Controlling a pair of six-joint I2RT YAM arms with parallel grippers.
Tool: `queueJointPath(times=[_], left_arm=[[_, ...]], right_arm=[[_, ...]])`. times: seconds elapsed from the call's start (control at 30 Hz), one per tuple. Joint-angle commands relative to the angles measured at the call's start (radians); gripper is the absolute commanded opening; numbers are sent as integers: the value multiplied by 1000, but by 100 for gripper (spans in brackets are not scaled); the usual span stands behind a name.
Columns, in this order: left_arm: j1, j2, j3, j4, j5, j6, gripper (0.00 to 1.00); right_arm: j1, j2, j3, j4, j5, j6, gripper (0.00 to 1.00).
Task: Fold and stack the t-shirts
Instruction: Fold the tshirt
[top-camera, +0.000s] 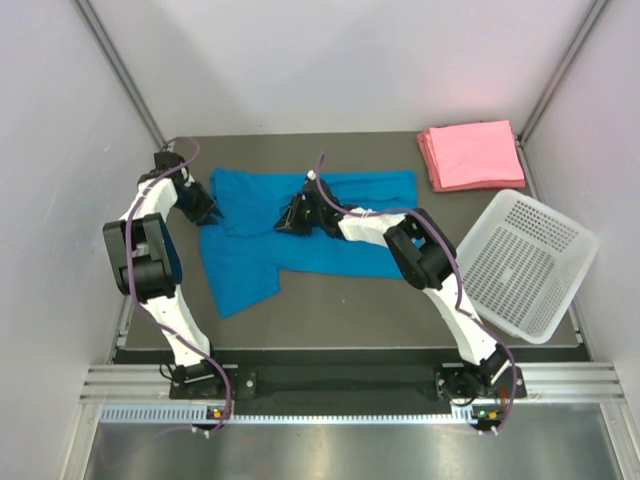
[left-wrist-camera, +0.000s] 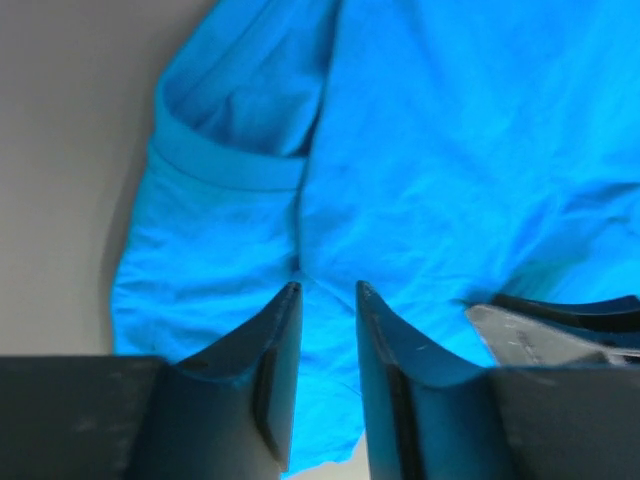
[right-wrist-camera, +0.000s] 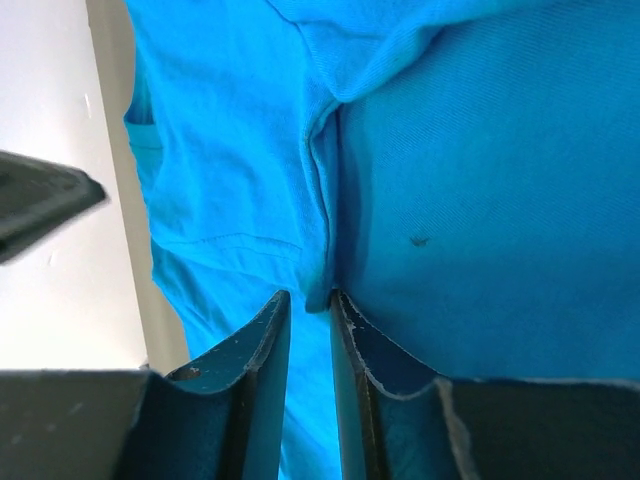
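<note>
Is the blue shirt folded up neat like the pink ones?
Not yet. The blue t-shirt lies partly folded and uneven, one flap sticking out, unlike the flat pink t-shirts.

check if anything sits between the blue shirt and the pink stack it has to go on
Nothing visible does. The table between the blue t-shirt and the pink stack is bare, and the white basket sits nearer the arms, off that path.
</note>
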Motion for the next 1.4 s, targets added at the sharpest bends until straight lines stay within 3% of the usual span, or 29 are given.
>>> queueJointPath(times=[0.0, 0.17, 0.77, 0.97, 1.37], left_arm=[[1, -70, -142, 101, 28, 8, 32], [3, -101, -199, 142, -17, 11, 25], [3, -74, -233, 250, 2, -41, 32], [3, -52, -181, 233, 22, -31, 33], [-2, 0, -156, 274, 232, -58, 31]], right_arm=[[3, -84, 41, 3, 9, -24, 24], [2, -96, 33, 0, 20, -27, 24], [5, -128, -8, 16, 29, -46, 24], [48, -98, 163, -151, 121, -210, 25], [135, 18, 328, -191, 207, -421, 29]])
